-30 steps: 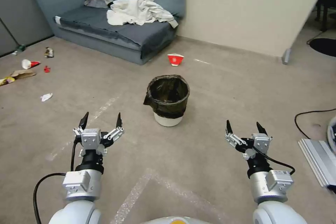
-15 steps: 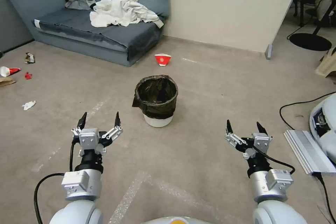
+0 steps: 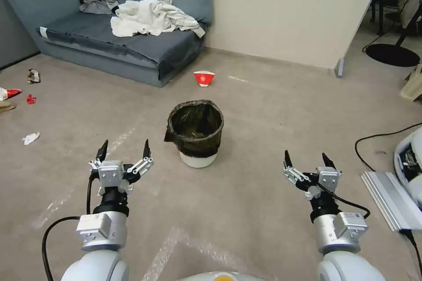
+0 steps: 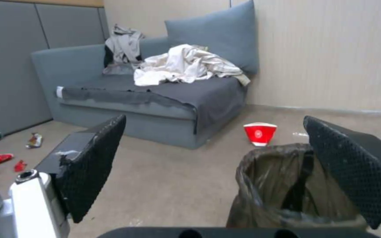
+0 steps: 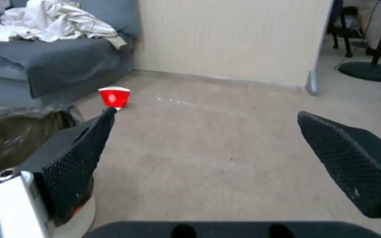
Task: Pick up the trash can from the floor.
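Both arms reach forward well above the floor (image 3: 263, 114), the left gripper (image 3: 124, 151) and right gripper (image 3: 307, 160) spread wide and empty, probably readied for a grasp. The bin (image 3: 196, 133) stands upright on the carpet ahead, between them, nearer the left gripper, touching neither; a red bowl (image 3: 204, 77) sits beyond the bin.

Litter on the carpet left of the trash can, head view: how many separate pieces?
5, all by the picture's left edge: a crumpled wrapper, a red-tipped white cup, a small red scrap, a brown piece cut off by the edge, white crumpled paper. More may lie out of frame.
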Tool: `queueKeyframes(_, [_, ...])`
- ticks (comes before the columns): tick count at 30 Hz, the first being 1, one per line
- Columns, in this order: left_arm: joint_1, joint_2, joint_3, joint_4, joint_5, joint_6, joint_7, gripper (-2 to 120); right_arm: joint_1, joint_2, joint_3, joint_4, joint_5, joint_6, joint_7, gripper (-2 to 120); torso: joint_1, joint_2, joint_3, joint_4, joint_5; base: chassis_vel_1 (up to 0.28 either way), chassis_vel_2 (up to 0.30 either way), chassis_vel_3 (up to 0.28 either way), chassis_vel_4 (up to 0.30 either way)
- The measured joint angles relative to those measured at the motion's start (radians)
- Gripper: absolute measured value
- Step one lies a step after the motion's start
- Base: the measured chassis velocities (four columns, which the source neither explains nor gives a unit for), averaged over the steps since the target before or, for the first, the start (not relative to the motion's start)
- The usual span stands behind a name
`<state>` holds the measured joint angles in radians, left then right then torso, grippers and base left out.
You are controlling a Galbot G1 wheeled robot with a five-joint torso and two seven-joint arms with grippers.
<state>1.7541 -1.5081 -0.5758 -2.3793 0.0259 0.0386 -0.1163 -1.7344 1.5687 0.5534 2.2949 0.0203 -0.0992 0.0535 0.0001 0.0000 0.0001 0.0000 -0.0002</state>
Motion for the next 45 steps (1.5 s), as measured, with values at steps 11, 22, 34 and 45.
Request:
queueKeyframes(11, [-0.008, 0.002, -0.001, 0.008, -0.004, 0.001, 0.001, 100, 0.004, 0.000, -0.003, -0.007, 0.000, 0.001, 0.001, 100, 0.000, 0.000, 0.000, 0.0000, 0.0000, -0.181, 0.167, 0.179, -0.170])
queueKeyframes(22, [-0.035, 0.006, -0.008, 0.029, -0.007, 0.010, 0.004, 100, 0.019, -0.001, -0.006, -0.019, 0.008, 0.001, 0.005, 100, 0.000, 0.000, 0.000, 0.0001, 0.0001, -0.172, 0.168, 0.175, -0.174])
queueKeyframes(34, [-0.168, 0.099, -0.045, 0.104, -0.235, 0.226, 0.012, 100, 0.052, -0.006, -0.002, -0.039, 0.013, -0.012, 0.007, 100, 0.000, 0.000, 0.000, -0.0001, 0.0001, -0.029, 0.035, 0.040, -0.037])
queueKeyframes(45, [-0.315, 0.158, 0.044, 0.262, -0.393, 0.408, -0.003, 100, 0.105, -0.020, -0.002, -0.054, 0.013, -0.062, 0.015, 100, 0.000, 0.000, 0.000, 0.0001, 0.0001, 0.000, 0.000, 0.000, 0.000])
